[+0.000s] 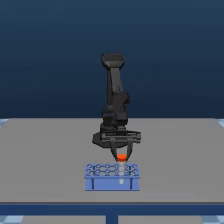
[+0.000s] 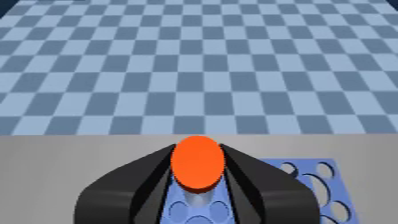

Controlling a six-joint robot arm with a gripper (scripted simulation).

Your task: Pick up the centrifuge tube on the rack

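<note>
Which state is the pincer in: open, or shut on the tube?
Shut on the centrifuge tube: in the wrist view both black fingers press against the orange cap, above the rack.

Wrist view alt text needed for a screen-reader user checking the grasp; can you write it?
The gripper has its two black fingers on either side of the orange-red cap of the centrifuge tube, directly above the blue rack. Beyond the grey table lies a blue checkered floor.

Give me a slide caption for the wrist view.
Black pincer fingers flank the round orange-red cap of the centrifuge tube, above the blue holed rack.
</note>
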